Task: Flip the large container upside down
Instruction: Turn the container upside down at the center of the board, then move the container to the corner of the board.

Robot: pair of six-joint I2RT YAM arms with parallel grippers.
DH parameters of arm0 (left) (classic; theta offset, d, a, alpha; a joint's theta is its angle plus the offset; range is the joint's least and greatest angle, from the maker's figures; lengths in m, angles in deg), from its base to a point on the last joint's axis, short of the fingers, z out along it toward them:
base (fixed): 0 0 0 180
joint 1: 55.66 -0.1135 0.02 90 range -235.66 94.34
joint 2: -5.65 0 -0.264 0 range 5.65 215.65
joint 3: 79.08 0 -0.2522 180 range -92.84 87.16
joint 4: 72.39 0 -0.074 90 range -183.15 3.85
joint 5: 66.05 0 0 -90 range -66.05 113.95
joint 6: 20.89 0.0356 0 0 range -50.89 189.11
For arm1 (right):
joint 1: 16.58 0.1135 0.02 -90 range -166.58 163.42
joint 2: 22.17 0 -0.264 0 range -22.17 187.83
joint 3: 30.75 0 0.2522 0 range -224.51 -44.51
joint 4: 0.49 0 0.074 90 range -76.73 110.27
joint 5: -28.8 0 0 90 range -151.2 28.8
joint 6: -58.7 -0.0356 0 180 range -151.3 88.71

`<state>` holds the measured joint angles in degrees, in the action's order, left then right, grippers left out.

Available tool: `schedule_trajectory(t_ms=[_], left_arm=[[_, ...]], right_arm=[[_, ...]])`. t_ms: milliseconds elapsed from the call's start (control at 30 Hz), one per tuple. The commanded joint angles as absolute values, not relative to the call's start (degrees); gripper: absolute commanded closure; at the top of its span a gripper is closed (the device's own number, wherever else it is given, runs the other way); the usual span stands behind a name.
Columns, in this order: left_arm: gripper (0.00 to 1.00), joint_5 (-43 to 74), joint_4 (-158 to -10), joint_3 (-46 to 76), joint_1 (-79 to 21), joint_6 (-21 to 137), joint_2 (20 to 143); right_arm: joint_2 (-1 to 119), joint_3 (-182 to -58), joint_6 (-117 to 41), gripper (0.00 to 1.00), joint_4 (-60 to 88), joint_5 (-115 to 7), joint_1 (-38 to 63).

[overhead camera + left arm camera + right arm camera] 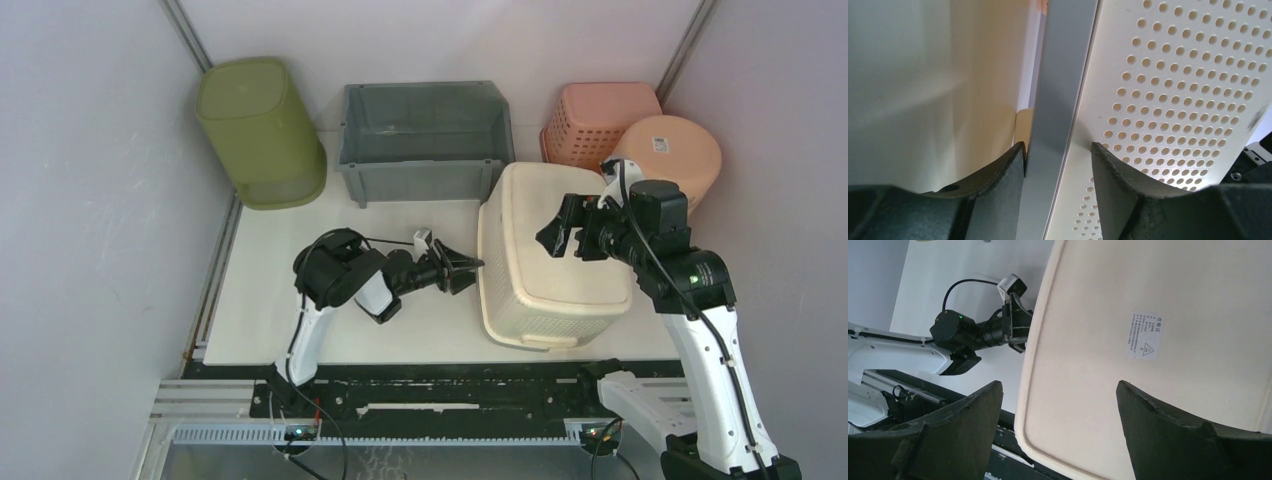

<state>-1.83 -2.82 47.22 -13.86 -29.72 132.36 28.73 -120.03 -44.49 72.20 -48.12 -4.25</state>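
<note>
The large container [555, 290], a cream perforated basket, lies on the table with its flat base up and its rim down. My left gripper [468, 268] is at its left side. In the left wrist view this gripper [1058, 150] stands open astride a grey-shaded band of the rim [1058, 75]. One finger touches the band and the other is apart from it, beside the perforated wall [1173, 90]. My right gripper [552, 238] hovers above the base, open. In its own view the gripper [1058, 407] has mostly the labelled base [1088, 365] below it.
A green bin [262, 130] stands at the back left and a grey crate [420, 165] at the back middle. A pink basket [600, 115] and a peach tub [675, 150] are at the back right, close behind the right arm. Walls close in on both sides.
</note>
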Motion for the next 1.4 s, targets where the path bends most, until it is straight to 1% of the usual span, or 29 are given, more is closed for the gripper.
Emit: schedule_trajectory(t_ms=[0,167,333,433,533,633,800,967,1133,1267,1367], left_arm=[[0.46,-3.29,-0.16,46.16,-14.98,-27.62,132.85],[0.46,-3.55,-3.34,46.75,-15.60,-25.13,132.36],[0.45,-2.94,-13.74,47.54,-15.93,-17.63,128.64],[0.46,-2.48,-16.58,48.45,-16.31,-15.91,127.16],[0.46,-2.42,-19.15,49.60,-16.46,-14.45,125.58],[0.46,-1.92,-25.33,50.86,-16.43,-11.51,122.83],[0.46,-0.72,-38.25,51.23,-16.46,-3.62,116.59],[0.46,2.66,-56.67,49.88,-16.41,6.76,108.19],[0.47,7.04,-71.94,49.16,-16.46,14.66,98.45],[0.46,9.21,-80.05,49.24,-16.50,18.02,90.94],[0.46,9.43,-83.81,48.96,-16.88,19.26,86.40]], right_arm=[[27.77,-119.29,-45.16,0.08,69.22,-46.88,-4.64],[27.63,-118.91,-45.49,0.08,69.04,-46.74,-4.64],[27.65,-118.19,-45.81,0.08,68.48,-46.18,-4.68],[27.58,-117.95,-45.84,0.08,68.50,-46.23,-4.63],[27.72,-117.36,-45.93,0.08,68.46,-48.00,-4.63],[28.82,-116.13,-46.47,0.08,67.37,-49.71,-4.63],[31.66,-112.22,-47.96,0.08,64.00,-49.67,-4.64],[32.11,-109.98,-48.32,0.08,62.09,-49.04,-4.63],[31.81,-109.59,-47.92,0.09,61.89,-48.70,-4.63],[30.86,-108.36,-48.76,0.10,59.46,-45.30,-4.28],[31.36,-108.18,-49.13,0.10,59.01,-46.43,-2.64]])
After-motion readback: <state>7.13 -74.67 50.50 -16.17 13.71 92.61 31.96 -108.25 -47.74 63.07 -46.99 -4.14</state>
